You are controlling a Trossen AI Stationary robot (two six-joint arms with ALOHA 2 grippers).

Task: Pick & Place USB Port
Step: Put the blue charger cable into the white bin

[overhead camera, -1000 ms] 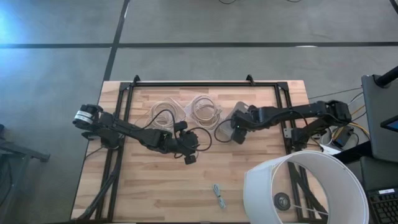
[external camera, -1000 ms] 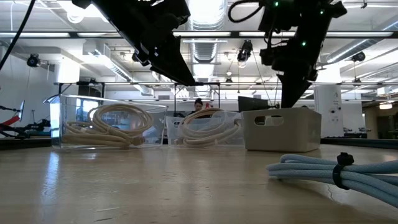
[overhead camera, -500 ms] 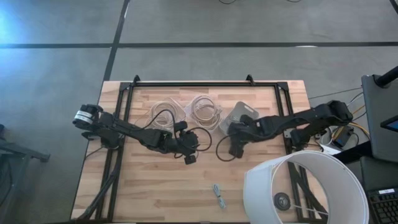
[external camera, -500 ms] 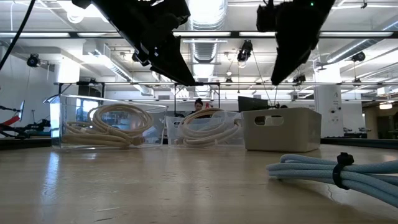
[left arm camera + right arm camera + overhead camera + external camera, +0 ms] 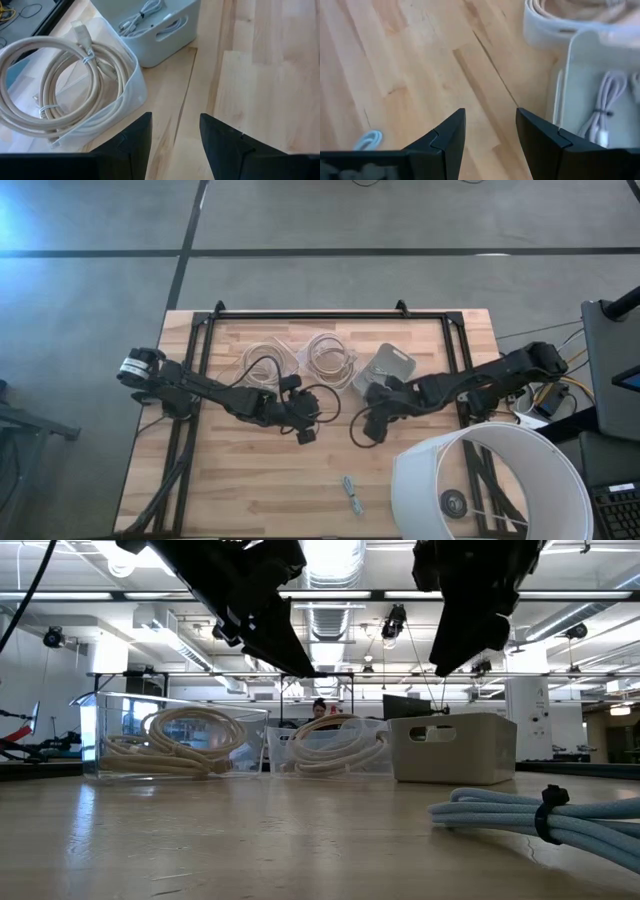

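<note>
A light blue-grey USB cable, coiled and tied with a dark strap [image 5: 351, 494], lies flat on the wood near the table's near edge; the low view shows it at the right [image 5: 540, 815], and the right wrist view catches a bit of it [image 5: 367, 139]. My right gripper [image 5: 372, 423] [image 5: 490, 135] hangs open above bare wood, just on the near side of the grey bin [image 5: 387, 367]. My left gripper [image 5: 308, 418] [image 5: 172, 135] is open too, above the table's middle. Neither touches anything.
Two clear bins with coiled beige cables [image 5: 263, 360] [image 5: 330, 354] and the grey bin holding white cables [image 5: 145, 15] stand in a row toward the far edge. A large white round shade [image 5: 490, 485] covers the near right corner. Bare wood lies between the grippers and the cable.
My right gripper has swung from above the grey bin toward the table's near edge and a little to the left, and now stands over bare wood. The left arm has kept still.
</note>
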